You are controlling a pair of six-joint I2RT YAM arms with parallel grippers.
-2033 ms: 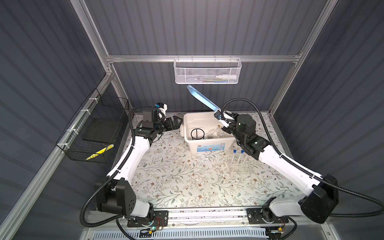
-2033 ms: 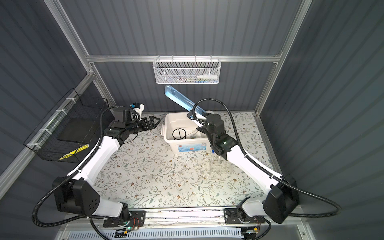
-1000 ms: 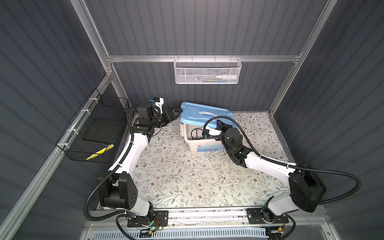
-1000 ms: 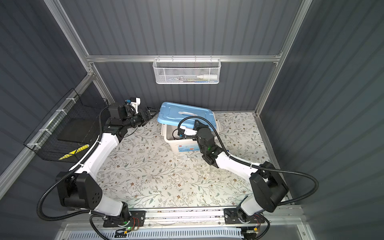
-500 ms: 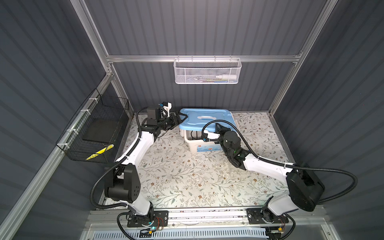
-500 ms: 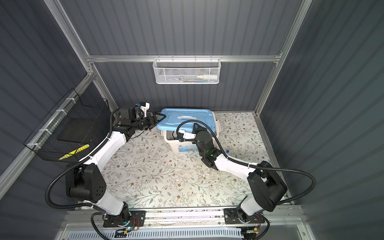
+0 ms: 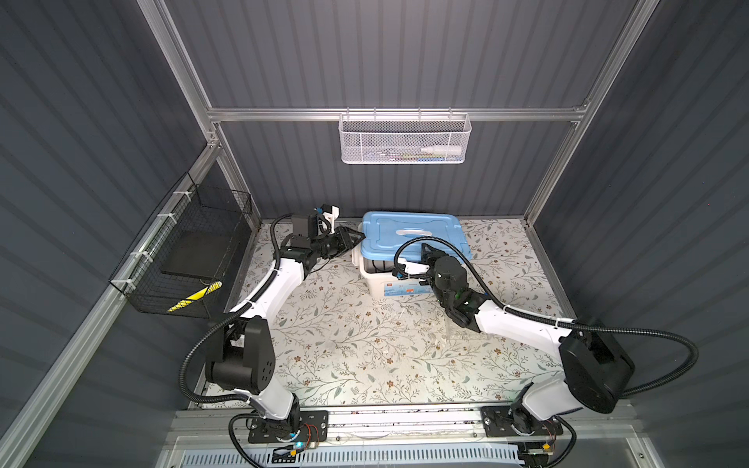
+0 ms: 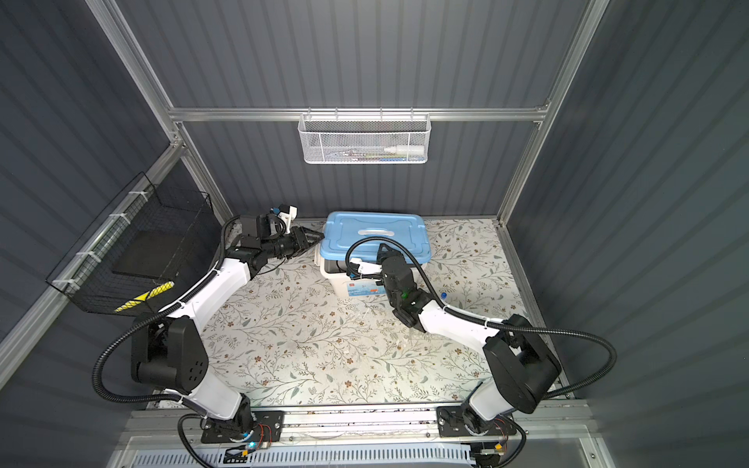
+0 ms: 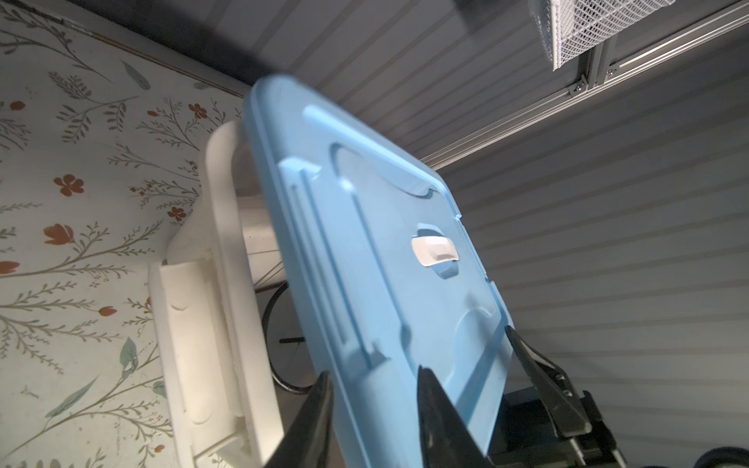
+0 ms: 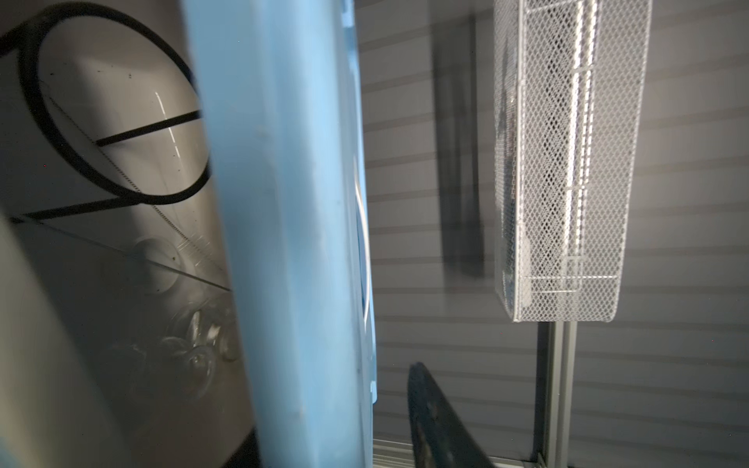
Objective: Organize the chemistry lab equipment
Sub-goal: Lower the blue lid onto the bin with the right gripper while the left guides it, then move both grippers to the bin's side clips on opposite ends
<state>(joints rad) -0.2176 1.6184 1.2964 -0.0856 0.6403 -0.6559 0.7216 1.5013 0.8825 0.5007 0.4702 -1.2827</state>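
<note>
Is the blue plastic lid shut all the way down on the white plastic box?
No, the blue plastic lid sits askew on the white plastic box, and a black wire ring shows through the gap.

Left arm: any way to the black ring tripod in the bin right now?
Probably not. The blue lid covers most of the white bin, and the left gripper straddles the lid's edge; the black ring tripod shows only through the gap underneath.

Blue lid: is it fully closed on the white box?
Not fully: the blue lid sits askew on the white box, black ring visible underneath.
</note>
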